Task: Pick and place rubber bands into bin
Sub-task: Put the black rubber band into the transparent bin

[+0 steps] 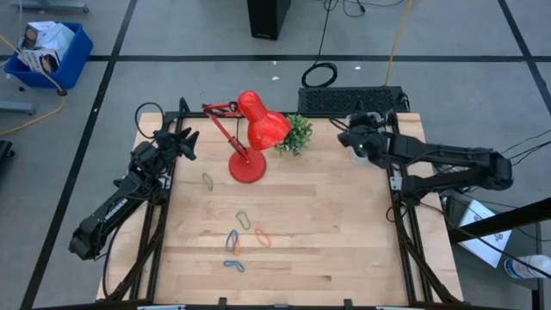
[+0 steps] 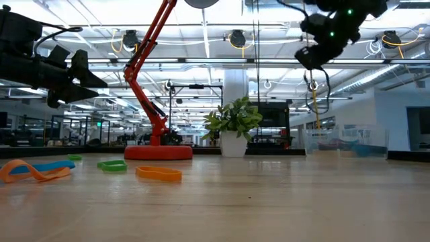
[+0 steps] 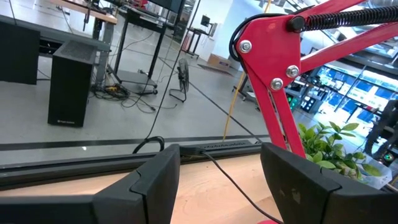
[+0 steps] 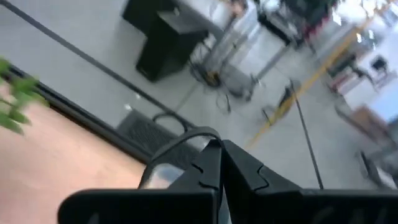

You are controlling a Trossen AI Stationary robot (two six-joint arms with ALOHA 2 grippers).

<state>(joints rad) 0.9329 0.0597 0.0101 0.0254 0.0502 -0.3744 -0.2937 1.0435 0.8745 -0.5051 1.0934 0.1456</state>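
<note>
Several rubber bands lie flat on the wooden table: green (image 1: 207, 180), green (image 1: 244, 220), orange (image 1: 263, 237), blue and orange (image 1: 232, 242), and blue (image 1: 234, 265). They also show in the low view (image 2: 158, 173). The clear bin (image 2: 346, 142) stands at the table's far right, mostly hidden under my right gripper in the high view (image 1: 360, 157). My right gripper (image 1: 357, 142) is raised above the bin and shut on a thin black rubber band (image 4: 183, 138). My left gripper (image 3: 221, 186) is open and empty, raised at the table's far left (image 1: 185, 142). My right gripper pinches the black rubber band between its two shut fingertips (image 4: 217, 155). The band's free loop (image 2: 314, 84) hangs slack below the fingers, clear of the table, above the bin's area.
A red desk lamp (image 1: 250, 138) and a small potted plant (image 1: 297, 133) stand at the far middle of the table. A black box (image 1: 349, 99) sits just beyond the far edge. A blue crate (image 1: 47, 52) is on the floor at far left.
</note>
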